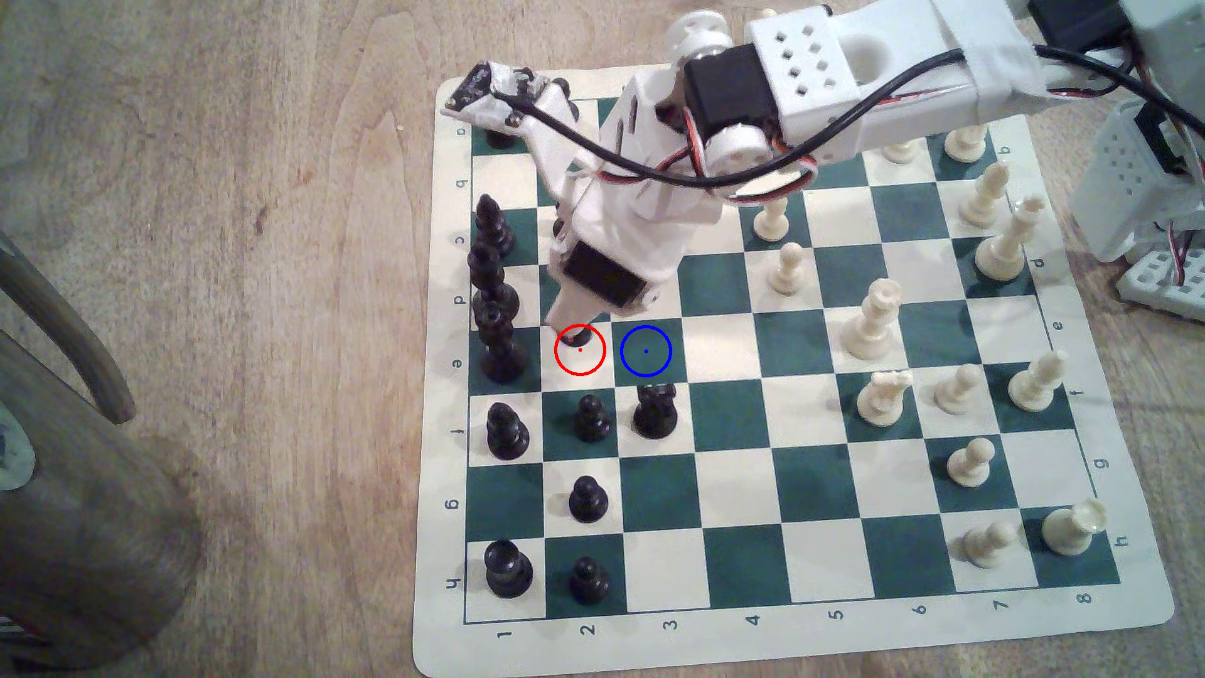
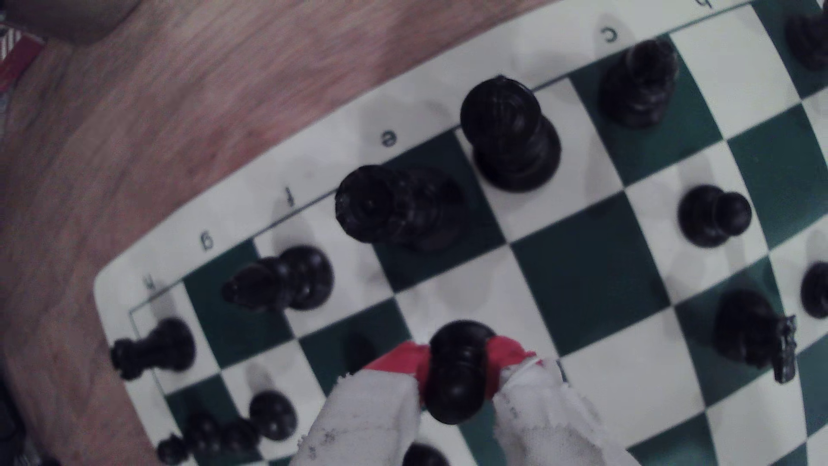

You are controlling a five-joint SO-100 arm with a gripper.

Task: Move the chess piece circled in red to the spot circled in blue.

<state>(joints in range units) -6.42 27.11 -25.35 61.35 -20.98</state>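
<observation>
The chess piece (image 1: pixel 582 338), a small black pawn, is held just above the cream square ringed in red, near the board's left side in the exterior view. My gripper (image 1: pixel 574 331) holds it from above and covers its top. In the wrist view the red-tipped fingers (image 2: pixel 403 360) press on both sides of the pawn (image 2: pixel 457 372), so the gripper is shut on it. The spot (image 1: pixel 645 351), a dark green square with a blue ring and dot, lies one square toward the exterior view's right of the pawn and is bare.
A black knight (image 1: pixel 654 411) stands just below the spot in the exterior view, and a black pawn (image 1: pixel 592 420) just below the ringed pawn. Tall black pieces (image 1: pixel 499 345) line the board's left edge. White pieces (image 1: pixel 874 326) stand on the right half. A dark wooden object (image 1: pixel 78 521) sits off the board at the left.
</observation>
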